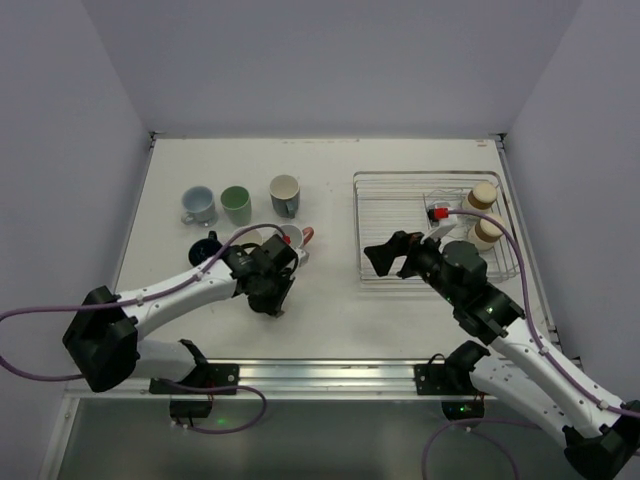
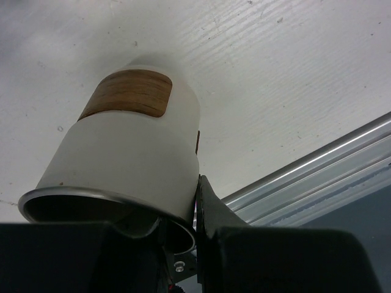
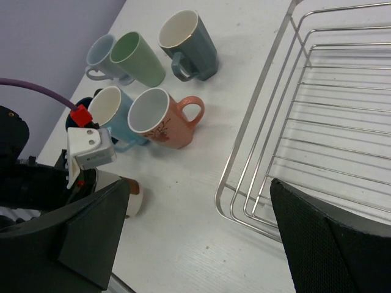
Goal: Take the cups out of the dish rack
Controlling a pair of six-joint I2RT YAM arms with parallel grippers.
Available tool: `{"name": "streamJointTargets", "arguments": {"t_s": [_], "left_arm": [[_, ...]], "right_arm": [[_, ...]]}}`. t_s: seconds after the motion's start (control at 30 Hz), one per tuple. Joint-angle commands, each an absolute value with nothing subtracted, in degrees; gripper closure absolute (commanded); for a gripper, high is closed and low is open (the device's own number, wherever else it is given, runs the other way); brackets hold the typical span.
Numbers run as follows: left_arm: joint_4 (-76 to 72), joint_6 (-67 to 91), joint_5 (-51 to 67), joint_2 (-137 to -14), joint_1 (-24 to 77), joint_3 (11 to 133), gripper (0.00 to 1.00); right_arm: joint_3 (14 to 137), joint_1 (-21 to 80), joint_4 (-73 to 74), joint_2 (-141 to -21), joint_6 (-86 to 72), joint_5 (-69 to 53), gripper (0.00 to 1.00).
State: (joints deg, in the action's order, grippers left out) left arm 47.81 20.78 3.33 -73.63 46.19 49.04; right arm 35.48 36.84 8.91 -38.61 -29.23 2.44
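My left gripper (image 2: pixel 183 220) is shut on the rim of a white tumbler (image 2: pixel 128 152) with a wood-coloured patch, one finger inside and one outside, held tilted just above the table near its front edge. In the top view the left gripper (image 1: pixel 272 295) is left of centre. My right gripper (image 1: pixel 392 255) hangs open and empty over the front left corner of the dish rack (image 1: pixel 395 205). Two beige cups (image 1: pixel 484 195) (image 1: pixel 487 232) stand in the rack's right part. The right wrist view shows the wide-open right gripper (image 3: pixel 201 238) beside the rack's rim (image 3: pixel 253 131).
Several cups stand on the table's left: a light blue mug (image 3: pixel 101 55), a green tumbler (image 3: pixel 137 58), a dark blue-grey mug (image 3: pixel 189 43), a light blue cup (image 3: pixel 110 110) and a pink mug (image 3: pixel 162 119). A dark blue cup (image 1: pixel 205 245) sits beside them. The metal rail (image 2: pixel 317 171) runs along the front edge.
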Motion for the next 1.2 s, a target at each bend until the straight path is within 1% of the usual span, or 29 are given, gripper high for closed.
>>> {"name": "streamJointTargets", "arguments": {"t_s": [0.0, 0.1, 0.13, 0.3, 0.4, 0.43, 0.5, 0.53, 0.6, 0.63, 0.7, 0.73, 0.77, 0.8, 0.87, 0.9, 0.93, 0.97, 1.03, 1.07, 1.1, 1.17], "left_arm": [[44.56, 18.55, 3.60, -77.16, 47.20, 49.74, 0.94], [44.91, 18.11, 2.47, -79.79, 48.69, 51.76, 0.83], [45.43, 18.02, 1.07, -80.24, 49.39, 52.99, 0.76], [44.65, 18.46, 0.97, -82.96, 50.71, 54.32, 0.68], [44.65, 19.16, 0.35, -83.15, 51.77, 55.19, 0.54], [44.74, 19.25, -1.21, -82.80, 52.03, 55.80, 0.45], [44.91, 19.51, -2.02, -81.75, 52.03, 56.42, 0.36], [45.35, 19.51, -2.72, -81.22, 52.03, 57.12, 0.30], [45.70, 19.51, -3.60, -79.64, 52.03, 57.83, 0.25], [46.14, 19.51, -4.65, -79.02, 52.12, 58.53, 0.19], [46.49, 19.51, -5.62, -76.82, 52.03, 59.41, 0.14], [46.58, 19.60, -6.58, -75.86, 52.03, 60.20, 0.08], [46.41, 19.69, -7.03, -74.89, 52.03, 60.64, 0.06], [46.15, 19.51, -7.81, -72.45, 52.12, 61.08, 0.04], [42.73, 18.99, -7.56, -67.10, 52.03, 61.70, 0.02], [41.06, 18.46, -7.12, -65.06, 52.03, 60.92, 0.01], [36.96, 18.11, -6.86, -62.60, 52.03, 60.04, 0.01], [34.74, 17.32, -6.68, -57.62, 52.03, 59.16, 0.00], [28.67, 16.26, -8.17, -52.32, 52.03, 55.30, 0.00], [26.83, 15.39, -8.78, -47.16, 52.03, 53.98, 0.00], [24.20, 14.86, -10.88, -44.76, 52.03, 51.53, 0.00], [22.07, 14.07, -13.17, -38.08, 52.03, 48.10, 0.00]], "right_arm": [[37.62, 36.65, 9.84, -38.24, -27.95, 7.63, 0.01], [37.00, 36.65, 10.02, -36.39, -28.30, 10.10, 0.01], [36.91, 36.65, 9.93, -35.69, -28.21, 10.19, 0.01], [35.86, 36.65, 10.02, -34.80, -28.56, 12.13, 0.01], [35.60, 36.56, 10.63, -34.37, -29.00, 14.23, 0.01], [35.60, 36.56, 11.33, -34.19, -29.09, 16.59, 0.01], [35.60, 36.30, 11.60, -33.40, -29.53, 18.71, 0.01], [35.51, 35.95, 11.60, -33.14, -29.53, 19.59, 0.01], [35.59, 34.99, 11.86, -32.96, -29.88, 21.70, 0.02], [35.77, 34.63, 12.65, -33.22, -29.88, 22.49, 0.03], [36.30, 32.10, 13.27, -34.27, -30.14, 23.56, 0.08], [36.47, 30.69, 13.53, -34.71, -30.23, 22.95, 0.09], [36.65, 28.59, 13.45, -35.24, -30.41, 21.81, 0.11], [36.65, 23.26, 13.45, -35.77, -31.28, 17.79, 0.14], [36.91, 18.04, 13.53, -37.17, -32.34, 14.16, 0.20], [37.00, 14.02, 13.36, -37.70, -32.60, 14.15, 0.27], [37.44, 12.41, 13.45, -39.36, -32.61, 14.85, 0.28], [37.62, 11.00, 13.45, -40.33, -32.26, 15.98, 0.28], [38.23, 7.13, 13.45, -43.66, -32.08, 19.41, 0.28], [38.49, 5.81, 13.45, -44.81, -31.73, 20.47, 0.27], [38.58, 3.54, 13.45, -45.87, -31.82, 23.00, 0.23], [37.89, 0.63, 12.05, -48.16, -32.08, 25.74, 0.20]]}}
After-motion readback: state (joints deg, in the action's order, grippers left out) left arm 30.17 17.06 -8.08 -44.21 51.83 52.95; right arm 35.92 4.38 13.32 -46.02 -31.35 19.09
